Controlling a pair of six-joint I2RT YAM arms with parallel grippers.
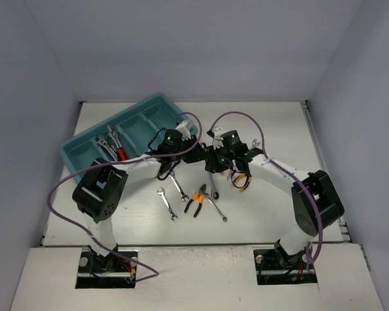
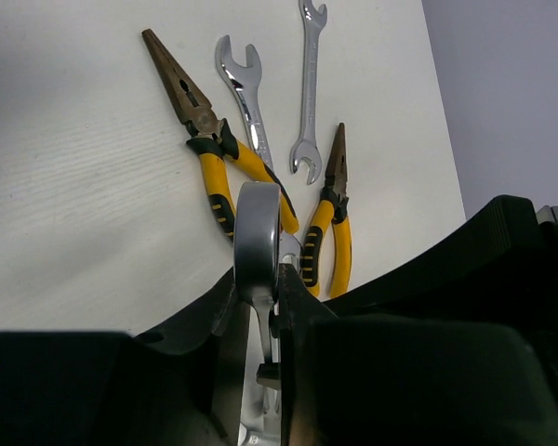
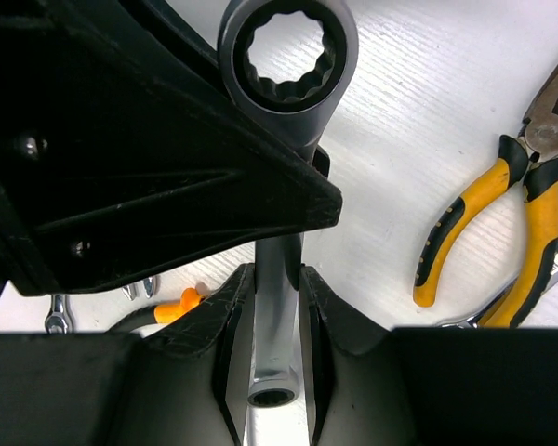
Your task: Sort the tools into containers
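Ring wrench [image 3: 288, 56] held off the table, both grippers on it at once.

Nearest me, the right gripper [image 3: 277, 279] has its fingers clamped on the wrench's shaft, with the ring end sticking out past the tips. The left gripper [image 2: 258, 302] pinches the same wrench edge-on. Beyond the left fingertips, two yellow-handled pliers [image 2: 225, 172] and two open-end wrenches [image 2: 246, 93] lie on the table. The teal tray [image 1: 70, 150] sits right beside that gripper. My worry is that if one side lets go before the other holds firm, or the arms pull apart, the wrench will twist out and fall on the pliers.
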